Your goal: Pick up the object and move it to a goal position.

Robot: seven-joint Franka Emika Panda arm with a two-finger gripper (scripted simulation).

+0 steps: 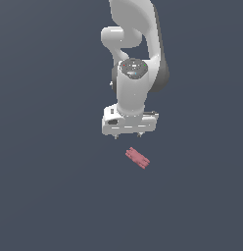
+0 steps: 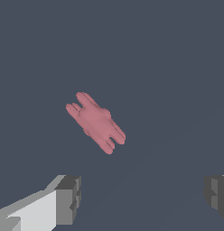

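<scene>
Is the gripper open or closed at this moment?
Open. In the wrist view the gripper has its two fingers far apart, nothing between them; the pink block lies apart, ungrasped.

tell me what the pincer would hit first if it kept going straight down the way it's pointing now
Probably the bare floor. The open pincer points down, and the pinkish-red block lies ahead of its fingertips, not between them, though depth is unclear.
</scene>
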